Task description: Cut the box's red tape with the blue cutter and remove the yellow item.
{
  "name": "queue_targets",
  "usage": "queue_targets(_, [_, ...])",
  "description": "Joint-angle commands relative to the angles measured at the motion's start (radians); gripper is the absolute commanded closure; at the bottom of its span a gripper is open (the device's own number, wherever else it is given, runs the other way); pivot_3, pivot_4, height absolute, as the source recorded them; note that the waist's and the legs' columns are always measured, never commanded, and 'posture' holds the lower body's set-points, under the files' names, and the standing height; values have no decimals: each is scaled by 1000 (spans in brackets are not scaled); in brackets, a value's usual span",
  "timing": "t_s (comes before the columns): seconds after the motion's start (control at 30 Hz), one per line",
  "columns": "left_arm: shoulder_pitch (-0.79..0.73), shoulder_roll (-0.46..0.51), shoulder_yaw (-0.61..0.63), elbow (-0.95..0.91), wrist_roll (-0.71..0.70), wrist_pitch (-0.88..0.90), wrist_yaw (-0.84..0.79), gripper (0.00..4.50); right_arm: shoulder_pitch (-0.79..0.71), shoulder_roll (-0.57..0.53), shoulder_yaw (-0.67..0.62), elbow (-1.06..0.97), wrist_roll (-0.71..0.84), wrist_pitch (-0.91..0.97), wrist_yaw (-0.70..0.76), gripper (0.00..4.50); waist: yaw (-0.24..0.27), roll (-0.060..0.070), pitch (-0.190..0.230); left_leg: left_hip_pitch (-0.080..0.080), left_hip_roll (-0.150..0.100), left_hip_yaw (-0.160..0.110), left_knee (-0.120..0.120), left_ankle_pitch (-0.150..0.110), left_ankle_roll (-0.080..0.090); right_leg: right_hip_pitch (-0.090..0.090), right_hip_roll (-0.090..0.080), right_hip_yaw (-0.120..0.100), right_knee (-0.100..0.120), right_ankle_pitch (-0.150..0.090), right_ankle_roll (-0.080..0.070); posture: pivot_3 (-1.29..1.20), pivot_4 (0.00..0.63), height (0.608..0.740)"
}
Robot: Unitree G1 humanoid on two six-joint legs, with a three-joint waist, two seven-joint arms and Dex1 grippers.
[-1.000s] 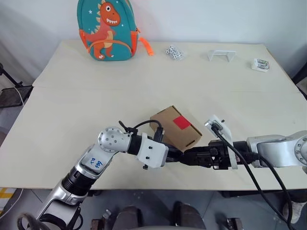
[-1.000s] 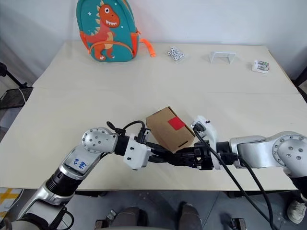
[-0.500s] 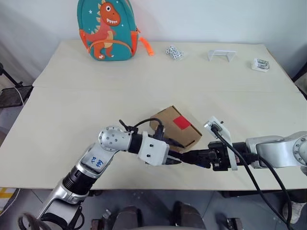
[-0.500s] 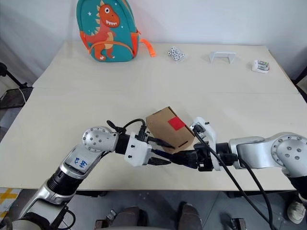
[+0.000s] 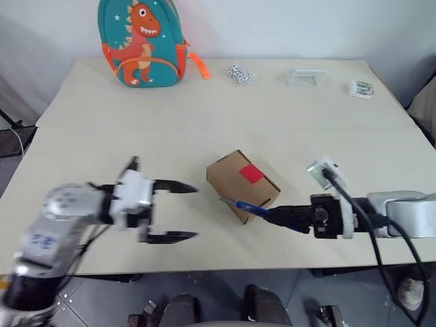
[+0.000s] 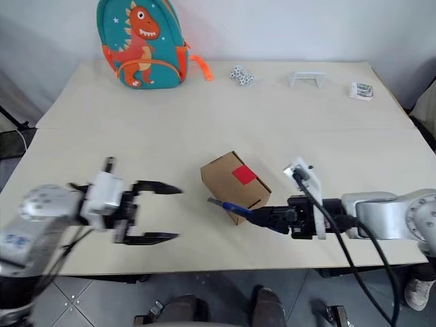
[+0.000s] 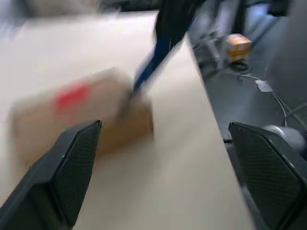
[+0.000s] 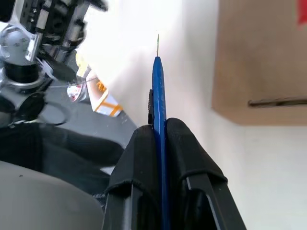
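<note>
The brown box (image 5: pixel 240 187) lies near the table's front edge, with the red tape (image 5: pixel 252 173) on its top face. My right gripper (image 5: pixel 286 216) is shut on the blue cutter (image 5: pixel 248 206), which points left. The cutter's tip is in the air by the box's left front edge. In the right wrist view the cutter (image 8: pixel 158 96) sticks out between the shut fingers (image 8: pixel 144 158), beside the box (image 8: pixel 261 62). My left gripper (image 5: pixel 194 212) stands wide open and holds nothing, left of the box and apart from it. The yellow item is hidden.
A teal dinosaur backpack (image 5: pixel 139 41) stands at the back left. Along the back edge are a small white cluster (image 5: pixel 238 73), a white bracket (image 5: pixel 304 76) and a small packet (image 5: pixel 361 88). The table's front edge (image 5: pixel 225 269) runs just below both grippers.
My left gripper has opened, left the cutter and swung left, away from the box. The right gripper has shut on the cutter and holds it alone. The view has shifted slightly.
</note>
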Motion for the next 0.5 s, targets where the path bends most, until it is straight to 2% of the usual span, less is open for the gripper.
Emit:
queue_targets(0.03, [-33, -58, 80, 143, -44, 38, 106, 548, 32, -45, -167, 11, 19, -40, -1, 4472, 16, 1, 0, 0, -1, 1, 1, -1, 1, 1, -1, 0, -1, 0, 0, 0, 150, 740])
queue_targets(0.17, [-157, -163, -56, 160, -9, 101, 202, 1731, 75, -90, -290, -9, -5, -80, -95, 4472, 30, -1, 0, -1, -3, 3, 2, -1, 3, 3, -1, 2, -1, 0, 0, 0, 150, 740])
queue_targets(0.3, [-264, -266, -165, 166, 5, 163, 270, 2974, 123, -118, -361, -65, 19, -107, -184, 4472, 27, -2, 0, -1, -3, 4, 1, -3, 1, 1, -1, 0, -1, 1, 1, 0, 150, 740])
queue_targets(0.43, [-374, -356, -285, 238, 106, 151, 322, 4261, 148, -183, -345, -155, -5, -105, -255, 4472, 22, -2, 0, -1, -3, 6, -1, -3, 0, 0, -1, -3, -1, 1, 1, 0, 150, 740])
queue_targets(0.47, [-410, -383, -310, 281, 149, 133, 350, 4500, 124, -188, -307, -177, -37, -123, -296, 4472, 20, -2, 0, -1, -2, 6, -1, -3, 0, 0, 0, -3, -1, 1, 1, 0, 150, 740])
queue_targets(0.5, [-438, -400, -333, 315, 184, 122, 364, 4500, 97, -189, -270, -188, -54, -141, -330, 4472, 18, -2, 0, 0, -2, 6, -1, -3, 0, 0, 0, -3, -1, 1, 1, 0, 150, 740])
